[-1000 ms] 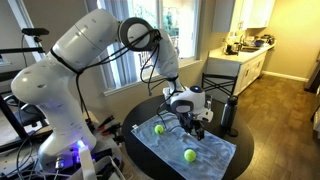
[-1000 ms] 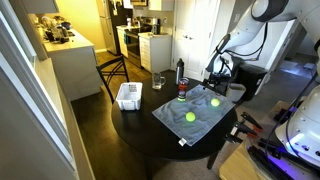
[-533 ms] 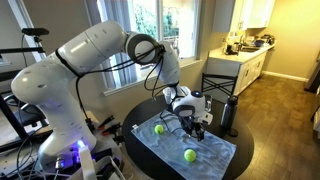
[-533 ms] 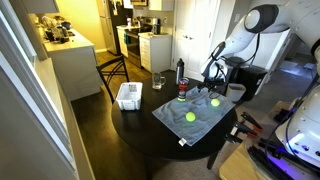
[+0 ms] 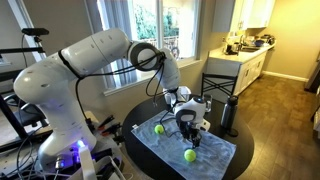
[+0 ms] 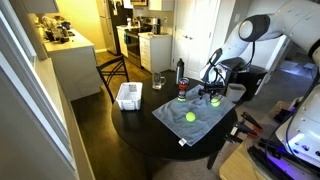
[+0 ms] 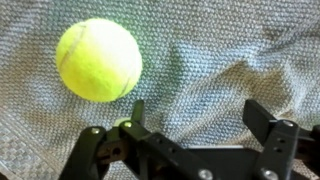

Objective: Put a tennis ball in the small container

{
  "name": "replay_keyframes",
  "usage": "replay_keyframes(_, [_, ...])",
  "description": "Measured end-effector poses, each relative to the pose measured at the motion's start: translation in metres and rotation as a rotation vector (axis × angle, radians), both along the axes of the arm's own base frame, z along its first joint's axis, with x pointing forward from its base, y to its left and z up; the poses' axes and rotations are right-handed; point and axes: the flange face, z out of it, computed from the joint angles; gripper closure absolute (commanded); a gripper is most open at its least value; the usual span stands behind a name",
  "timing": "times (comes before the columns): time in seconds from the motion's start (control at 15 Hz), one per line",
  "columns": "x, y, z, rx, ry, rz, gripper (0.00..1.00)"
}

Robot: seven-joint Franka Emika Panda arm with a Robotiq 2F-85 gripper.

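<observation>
The round dark table lies beneath our gripper, with the grey cloth spread directly under it. The small container stands well away from the gripper, beyond the cloth's far edge. We have the jaws wide apart, gripping nothing; one tennis ball rests on the cloth just ahead of one fingertip, outside the gap.

Two tennis balls lie on the cloth.
</observation>
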Motion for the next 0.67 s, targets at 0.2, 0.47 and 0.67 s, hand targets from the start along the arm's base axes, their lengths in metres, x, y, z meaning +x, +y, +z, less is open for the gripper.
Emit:
replay_keyframes(0.2, [-0.006, -0.009, -0.007, -0.024, 0.070, 0.011, 0.00])
replay_keyframes(0.47, [-0.010, -0.023, -0.005, -0.066, 0.130, 0.070, 0.00])
replay_keyframes(0.67, [-0.014, -0.034, -0.003, -0.099, 0.157, 0.109, 0.00])
